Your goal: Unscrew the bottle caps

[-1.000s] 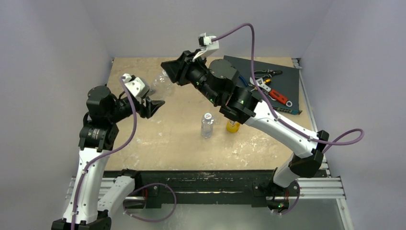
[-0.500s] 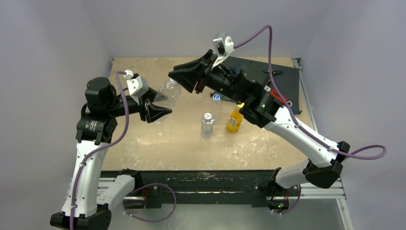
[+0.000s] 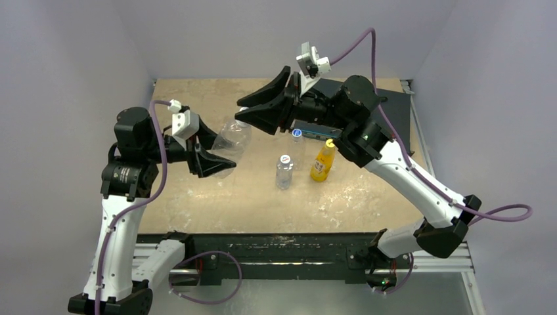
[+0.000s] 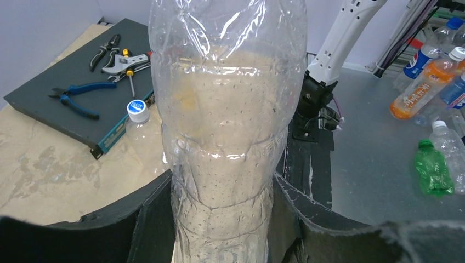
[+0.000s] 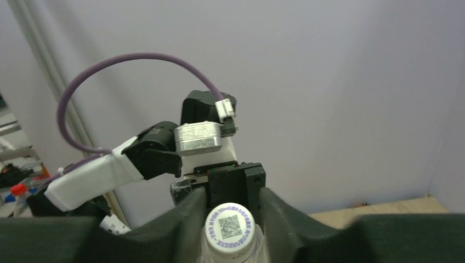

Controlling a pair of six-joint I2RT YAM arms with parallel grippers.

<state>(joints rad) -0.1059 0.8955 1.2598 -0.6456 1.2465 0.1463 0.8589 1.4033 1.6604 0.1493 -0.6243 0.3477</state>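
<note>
My left gripper (image 3: 220, 149) is shut on the lower body of a clear bottle (image 3: 231, 136) and holds it above the table, tilted toward the right arm. In the left wrist view the bottle (image 4: 225, 137) fills the gap between both fingers (image 4: 148, 219). My right gripper (image 3: 240, 115) is open around this bottle's white cap (image 5: 231, 224). The fingers (image 5: 189, 213) flank the cap, with a thin gap on its right side. Three bottles stand on the table: a clear one (image 3: 284, 174) with a white cap (image 3: 284, 159), one with a blue-topped cap (image 3: 297, 133), and an orange one (image 3: 320, 165).
A dark box (image 4: 66, 104) with pliers and a wrench on it lies at the back right of the table, mostly under the right arm in the top view. Several other bottles (image 4: 425, 90) lie beyond the table's near edge.
My left gripper has carried the clear bottle up and to the right. My right arm has swung round and opened its fingers wider at the bottle's cap.
</note>
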